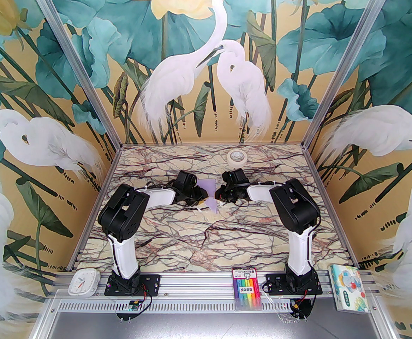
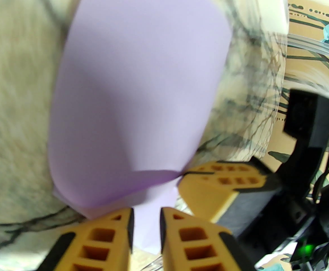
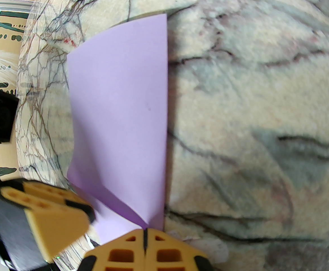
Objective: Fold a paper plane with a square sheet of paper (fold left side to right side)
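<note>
The square sheet of paper is pale lavender and lies on the marble table between my two grippers. One flap is lifted and curves over the rest. My right gripper is shut, pinching the sheet where the raised flap meets the flat part. Its orange fingers close on the flap's corner. My left gripper hovers over the sheet's near edge, jaws a little apart, nothing pinched between them. From above, the left gripper and right gripper nearly touch. The paper plane is not yet folded.
A white tape roll sits near the table's back edge. On the front rail lie a white clock, a pack of coloured markers and a tissue pack. Bare marble table stretches in front of the grippers.
</note>
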